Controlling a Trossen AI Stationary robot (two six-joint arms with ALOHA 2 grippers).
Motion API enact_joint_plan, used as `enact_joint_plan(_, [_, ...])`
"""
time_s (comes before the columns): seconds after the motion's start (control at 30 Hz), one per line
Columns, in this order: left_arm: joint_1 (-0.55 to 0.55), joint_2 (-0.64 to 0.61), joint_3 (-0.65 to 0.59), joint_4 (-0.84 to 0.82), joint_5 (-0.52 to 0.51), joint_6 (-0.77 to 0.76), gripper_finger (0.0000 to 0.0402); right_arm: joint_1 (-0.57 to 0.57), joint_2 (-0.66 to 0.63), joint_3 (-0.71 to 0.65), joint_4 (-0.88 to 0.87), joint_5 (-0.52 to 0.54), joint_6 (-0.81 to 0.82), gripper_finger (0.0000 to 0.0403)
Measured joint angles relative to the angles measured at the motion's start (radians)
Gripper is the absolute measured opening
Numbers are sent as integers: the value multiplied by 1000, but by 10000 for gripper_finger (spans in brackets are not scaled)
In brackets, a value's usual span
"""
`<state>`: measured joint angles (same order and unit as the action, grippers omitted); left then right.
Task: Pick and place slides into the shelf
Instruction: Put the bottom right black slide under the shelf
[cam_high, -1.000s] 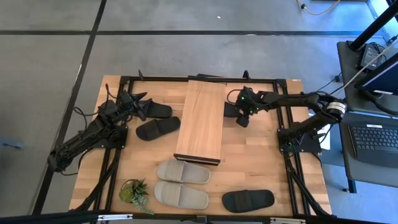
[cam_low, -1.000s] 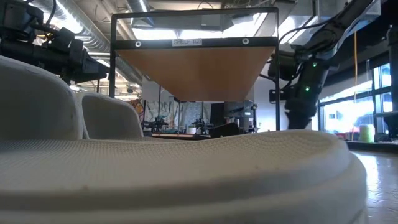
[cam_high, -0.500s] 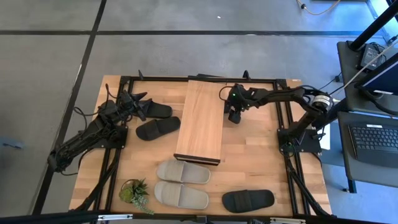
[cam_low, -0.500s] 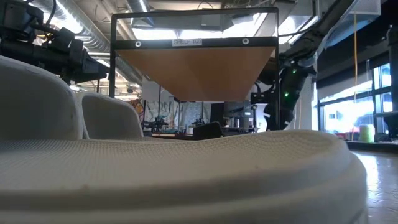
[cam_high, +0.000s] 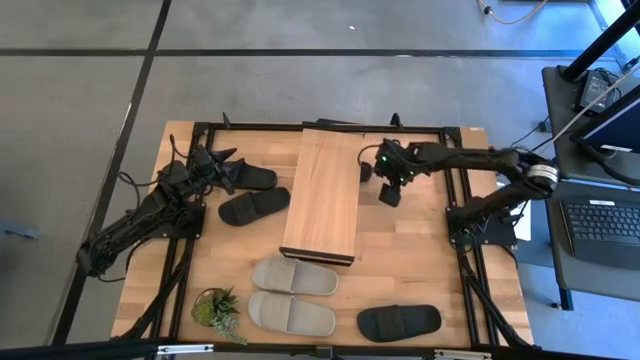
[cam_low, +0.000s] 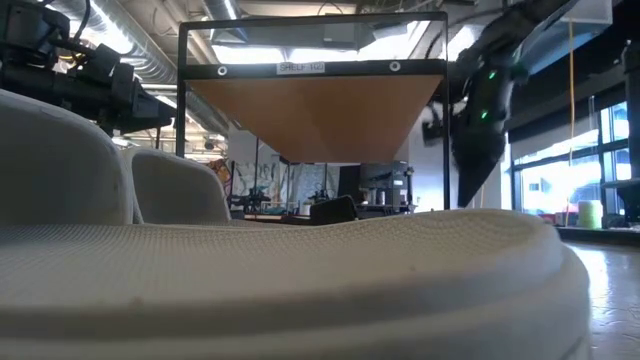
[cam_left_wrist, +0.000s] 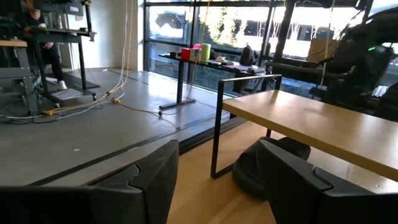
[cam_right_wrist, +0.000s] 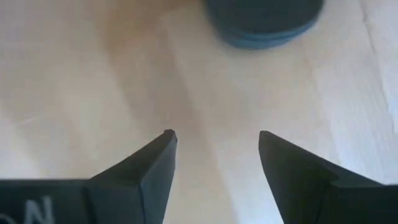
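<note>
The shelf (cam_high: 322, 190) stands mid-table, a wood plank on a dark frame. One black slide (cam_low: 333, 210) lies under it; its end (cam_right_wrist: 264, 18) shows ahead of my right gripper (cam_right_wrist: 214, 140). That gripper is open, points down at bare table just right of the shelf (cam_high: 390, 192), and touches nothing. Two black slides (cam_high: 248, 177) (cam_high: 254, 206) lie left of the shelf. My open left gripper (cam_high: 228, 165) hovers beside the farther one. Two beige slides (cam_high: 295, 277) (cam_high: 290, 313) and a black one (cam_high: 399, 322) lie near the near edge.
A small potted plant (cam_high: 216, 308) stands at the near left corner. Dark frame rails run along the table's left, right and far edges. Bare wood lies right of the shelf. In the low view a beige slide (cam_low: 300, 290) fills the foreground.
My right gripper moved left toward the shelf, then drew back toward the table's right and rose a little, staying open. The black slide beside it slid left, farther under the shelf, and now lies still there.
</note>
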<state>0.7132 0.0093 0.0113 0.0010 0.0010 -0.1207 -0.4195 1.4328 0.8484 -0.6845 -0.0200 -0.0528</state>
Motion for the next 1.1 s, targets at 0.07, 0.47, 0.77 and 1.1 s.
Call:
enact_joint_plan(0.07, [0, 0, 0, 0, 0, 0, 208, 64, -55, -15, -1, 0, 42, 228])
enact_joint_plan(0.47, [0, 0, 0, 0, 0, 0, 208, 554, -256, -135, 18, -33, 476, 228])
enact_joint_plan(0.77, [0, 0, 0, 0, 0, 0, 208, 870, -258, -227, 282, -38, 730, 228])
enact_joint_plan(1.1, [0, 0, 0, 0, 0, 0, 208, 1126, -223, -252, 323, -27, 994, 228])
